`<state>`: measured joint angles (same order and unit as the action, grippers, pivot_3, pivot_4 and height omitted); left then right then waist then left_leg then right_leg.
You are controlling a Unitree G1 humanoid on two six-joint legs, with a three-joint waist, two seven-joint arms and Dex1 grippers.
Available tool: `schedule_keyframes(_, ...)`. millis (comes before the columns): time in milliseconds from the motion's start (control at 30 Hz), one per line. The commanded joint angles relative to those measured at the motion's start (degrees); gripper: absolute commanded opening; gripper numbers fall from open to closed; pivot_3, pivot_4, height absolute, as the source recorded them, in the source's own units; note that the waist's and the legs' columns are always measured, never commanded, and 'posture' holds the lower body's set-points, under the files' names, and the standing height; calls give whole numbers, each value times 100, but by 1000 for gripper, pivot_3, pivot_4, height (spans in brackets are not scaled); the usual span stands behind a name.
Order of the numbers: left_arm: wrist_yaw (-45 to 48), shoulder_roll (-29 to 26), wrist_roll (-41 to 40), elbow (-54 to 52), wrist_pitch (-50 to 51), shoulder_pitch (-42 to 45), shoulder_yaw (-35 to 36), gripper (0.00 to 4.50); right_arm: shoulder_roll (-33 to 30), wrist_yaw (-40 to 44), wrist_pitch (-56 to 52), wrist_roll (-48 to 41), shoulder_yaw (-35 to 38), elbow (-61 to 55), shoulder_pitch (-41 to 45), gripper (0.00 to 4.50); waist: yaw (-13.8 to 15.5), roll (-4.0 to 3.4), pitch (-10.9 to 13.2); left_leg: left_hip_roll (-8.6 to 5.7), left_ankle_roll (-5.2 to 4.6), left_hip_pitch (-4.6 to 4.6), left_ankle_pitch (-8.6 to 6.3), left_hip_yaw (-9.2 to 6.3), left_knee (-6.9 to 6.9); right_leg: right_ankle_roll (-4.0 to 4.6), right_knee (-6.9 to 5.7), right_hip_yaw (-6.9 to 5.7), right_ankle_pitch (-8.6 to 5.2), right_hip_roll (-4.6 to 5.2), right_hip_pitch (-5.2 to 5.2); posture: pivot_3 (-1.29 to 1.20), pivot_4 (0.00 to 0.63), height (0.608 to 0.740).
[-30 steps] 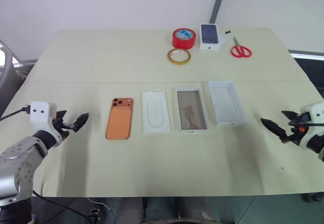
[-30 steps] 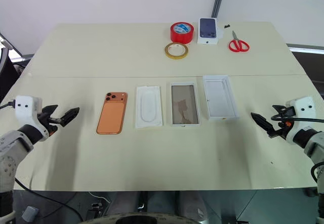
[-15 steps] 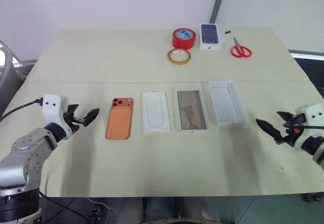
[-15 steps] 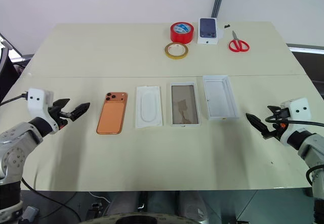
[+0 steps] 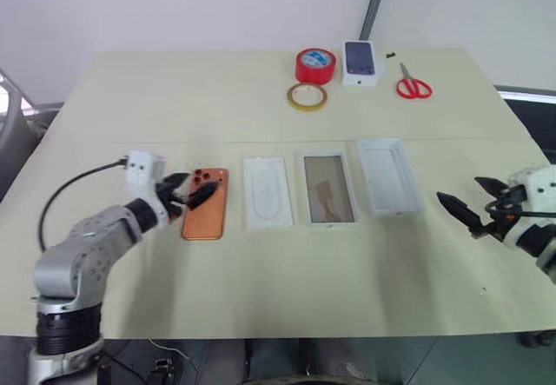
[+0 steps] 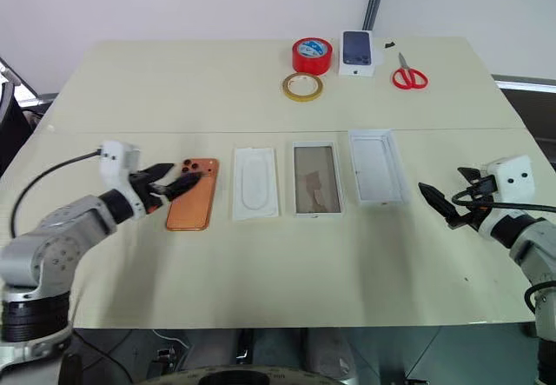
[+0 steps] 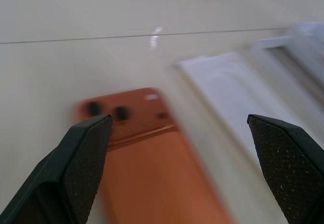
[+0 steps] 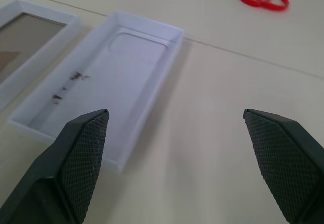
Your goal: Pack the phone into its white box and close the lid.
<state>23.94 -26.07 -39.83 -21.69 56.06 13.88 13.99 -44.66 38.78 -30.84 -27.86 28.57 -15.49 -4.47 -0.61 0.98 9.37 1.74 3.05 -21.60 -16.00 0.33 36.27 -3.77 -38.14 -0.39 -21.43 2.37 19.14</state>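
While the phone (image 5: 205,203) lies flat on its face near the left of the table (image 5: 174,98), camera cluster turned to the far edge, the left gripper (image 5: 193,194) hangs with its two black fingers spread wide over the phone's far end — nothing between them, and whether they touch the orange back cannot be told. Just beside the phone, to its right, sits a flat white insert (image 5: 267,191) with a phone-shaped recess; next in the row comes a shallow white tray with a brownish inside (image 5: 328,189), and then the white box (image 5: 388,176), open and empty apart from a few dark marks on its floor, as the right wrist view shows. The right gripper (image 5: 465,214) hovers above the table to the right of that box, well apart from it, fingers likewise spread and holding nothing. Along the far edge stand a red tape roll (image 5: 315,65), a thinner yellowish tape ring (image 5: 307,97), a smaller white box with a dark phone picture (image 5: 360,62) and red-handled scissors (image 5: 413,83).
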Motion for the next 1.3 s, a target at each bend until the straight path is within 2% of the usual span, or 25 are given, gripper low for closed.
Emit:
schedule_keyframes(33, -697, 353, -548, -657, 1100, 394, -268, 4490, -297, 204, -251, -240, -353, -963, 213, 4483, -1, 0, 0, 0, 1, -2, 0, -2, 2, -1, 0, 0, 1, -1, 0, 0, 150, 740)
schedule_keyframes(200, -1649, 1071, -732, -501, 2415, 837, -107, 4490, -543, 379, -717, -464, -1258, -2091, 418, 4483, -6, 5, 2, 3, 36, -1, 20, -8, 0, -2, 1, 3, 0, -15, 1, 0, 150, 740)
schedule_keyframes(300, -2133, 1413, -447, -556, 2740, 1022, -180, 4490, -534, 364, -790, -419, -1768, -2468, 525, 4483, 4, 11, 6, 4, 37, -7, 20, -14, 9, -3, 2, 3, 0, -18, 1, 0, 150, 740)
schedule_keyframes(433, -2479, 1936, -385, -613, 3032, 1274, 162, 4490, -442, 267, -795, -292, -2153, -2560, 556, 4483, 40, 13, 7, 4, 37, -28, 21, -25, 30, -10, 2, 1, 4, -24, 5, 0, 150, 740)
schedule_keyframes(567, -2626, 2118, -269, -623, 3322, 1460, 391, 4490, -433, 261, -691, -148, -2225, -2479, 443, 4483, 63, 12, 7, 9, 37, -65, 20, -43, 68, -18, 0, -4, 9, -34, 23, 0, 150, 740)
schedule_keyframes(733, -2813, 2236, 144, -371, 3478, 1675, 508, 4490, -402, 244, -636, -71, -2220, -2447, 340, 4483, 121, 13, 7, 9, 37, -67, 20, -43, 73, -19, 0, -4, 9, -36, 23, 0, 150, 740)
schedule_keyframes(900, -2808, 2723, 363, 24, 3613, 2008, 882, 4490, -401, 232, -588, 80, -2313, -2492, 236, 4483, 140, 15, 8, 7, 35, -72, 19, -44, 81, -24, 1, -5, 12, -36, 23, 0, 150, 740)
schedule_keyframes(1200, -2827, 3180, 891, 766, 3557, 2204, 604, 4490, -262, 97, -690, 85, -2497, -2659, 317, 4483, 134, 15, 8, 8, 36, -70, 19, -45, 80, -25, 0, -5, 12, -37, 23, 0, 150, 740)
schedule_keyframes(1300, -2826, 3246, 1016, 758, 3432, 2205, 691, 3637, -243, 44, -706, 87, -2523, -2698, 295, 4500, 140, 16, 9, 5, 36, -70, 19, -45, 81, -26, 0, -5, 13, -35, 21, 0, 150, 740)
